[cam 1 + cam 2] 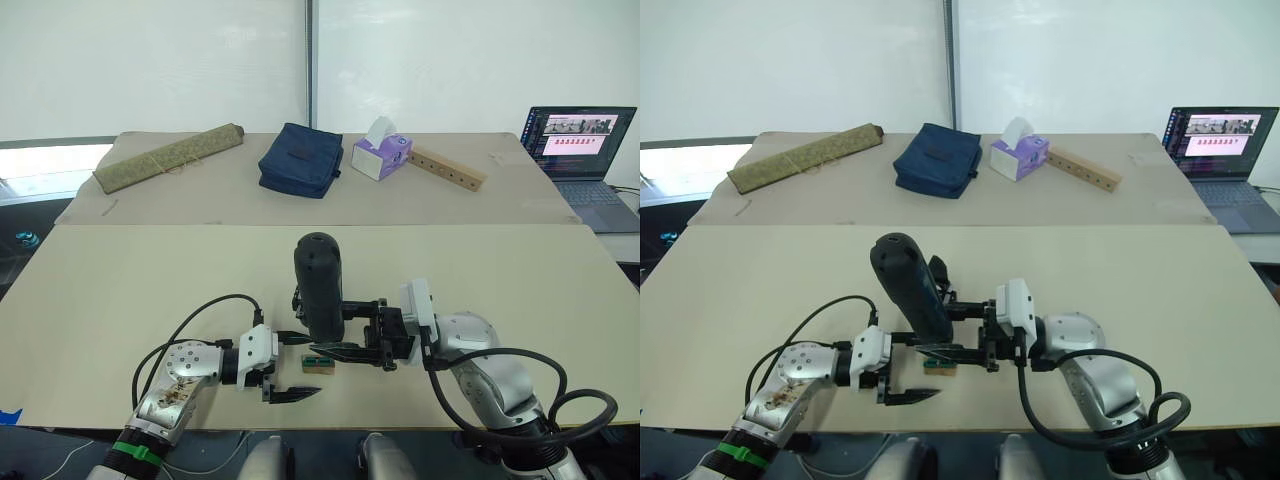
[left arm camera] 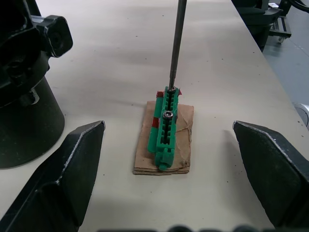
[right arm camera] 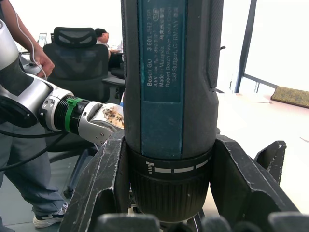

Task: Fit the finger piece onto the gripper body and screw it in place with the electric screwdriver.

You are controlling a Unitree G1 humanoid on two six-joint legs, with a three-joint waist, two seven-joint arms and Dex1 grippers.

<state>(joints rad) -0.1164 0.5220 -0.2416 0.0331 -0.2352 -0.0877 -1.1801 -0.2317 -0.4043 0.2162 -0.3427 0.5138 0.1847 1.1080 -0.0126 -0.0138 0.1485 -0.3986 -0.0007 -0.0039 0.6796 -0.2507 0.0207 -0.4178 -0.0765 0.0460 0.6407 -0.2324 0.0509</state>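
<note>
A: Where do your fingers stand?

B: Your right gripper (image 1: 345, 349) has its two fingers (image 3: 99, 186) clamped on either side of the electric screwdriver (image 1: 319, 285), just above its collar. The tool stands upright, rounded end up. Your left gripper (image 1: 290, 379) is spread wide with nothing between its fingers (image 2: 65, 176), resting low over the worktop (image 1: 120, 300).

A: And the bit?

B: In the left wrist view, the thin metal bit (image 2: 176, 43) comes straight down onto the far end of a small green block (image 2: 165, 126) lying on a tan card (image 2: 181, 145). One screw head (image 2: 167, 115) sits in the block's channel, partway along. The block lies between your open left fingers, touching neither.

A: Where is the gripper body?

B: Just beside the block, its round black base (image 2: 21, 121) is on the worktop, and its frame is partly hidden behind the screwdriver in the head views. You cannot tell from here where the finger piece is.

A: Anything farther out?

B: On the far table: a rolled green mat (image 1: 168, 157), a navy pouch (image 1: 299, 160), a purple tissue box (image 1: 381, 155), a wooden strip with holes (image 1: 447, 168), and an open laptop (image 1: 583, 150). A person (image 3: 21, 159) stands by an office chair (image 3: 79, 58) in the right wrist view.
</note>
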